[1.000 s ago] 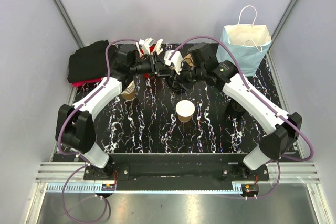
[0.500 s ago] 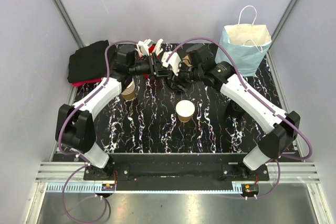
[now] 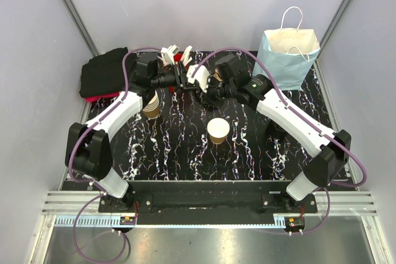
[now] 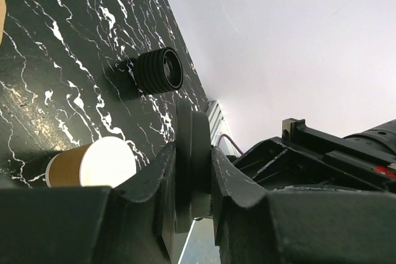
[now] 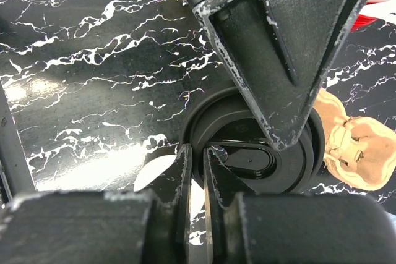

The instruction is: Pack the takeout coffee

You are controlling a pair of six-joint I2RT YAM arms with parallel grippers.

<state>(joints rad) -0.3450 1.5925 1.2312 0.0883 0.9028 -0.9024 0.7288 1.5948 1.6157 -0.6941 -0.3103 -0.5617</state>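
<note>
Takeout coffee point(image 3: 218, 130) upright, open-topped, mid counter point(image 3: 173, 153), on near side of both grippers, nothing touching it. Left gripper point(image 4: 190, 177) clamped on black lid point(image 5: 247, 159), lid held edge-on above counter. Right gripper point(image 5: 197, 160) fingers nearly pressed together at lid rim; can't tell if actually pinching it. Blue paper bag point(image 3: 289, 54) at far right corner. Stack of brown cups point(image 3: 150, 109) under left arm.
</note>
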